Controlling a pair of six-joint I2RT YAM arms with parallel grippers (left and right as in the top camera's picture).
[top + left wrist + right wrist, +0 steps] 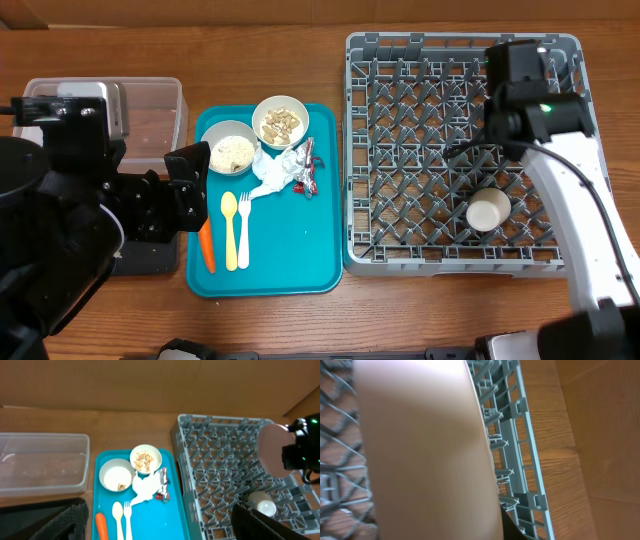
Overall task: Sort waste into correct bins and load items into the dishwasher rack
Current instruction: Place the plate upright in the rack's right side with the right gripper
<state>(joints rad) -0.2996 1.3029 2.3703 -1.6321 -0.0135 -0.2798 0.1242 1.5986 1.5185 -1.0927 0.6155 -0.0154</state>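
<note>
Over the far right corner of the dishwasher rack, seen from overhead, the right arm hangs with its jaws hidden under the wrist. A small white cup sits among the pegs nearer the front. The bowls, cutlery and scraps lie on the teal tray.

From the left wrist, the left jaws stand wide apart and empty, above the table's left side. Across the rack a pale pink plate stands on edge, pinched by the right jaws.

From the right wrist, that plate fills the view, blurred, just beside the rack's outer wall. The right jaws are closed on it, probably at the rim, though the contact itself is out of sight.

It looks stiff, smooth and likely slippery, and breakable if ceramic. The thin rim is the sound hold, with the plate lowered upright between pegs.
</note>
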